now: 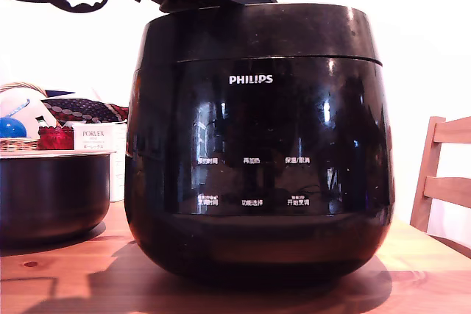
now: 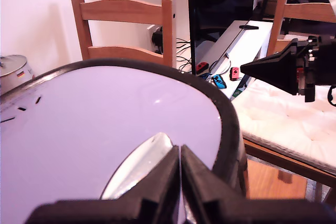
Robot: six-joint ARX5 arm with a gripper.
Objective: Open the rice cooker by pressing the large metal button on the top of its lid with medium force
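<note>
On the wooden table (image 1: 66, 277) we see the rice cooker (image 1: 257, 174), a glossy black rounded pot with a white PHILIPS logo and white Chinese labels, filling the middle of the exterior view. Its lid (image 2: 105, 129) is a wide, low dome, closed, washed pale by glare in the wrist view. A curved silvery metal button (image 2: 142, 163) sits on it. At the exterior view's left stands a smaller dark metal pot (image 1: 51, 196) with a pale rim, cut off by the frame. In that view, only the arm's dark underside shows above the cooker. The gripper (image 2: 180, 174) has its black fingers (image 2: 157, 187) pressed together, over the button; we cannot tell if they touch it.
</note>
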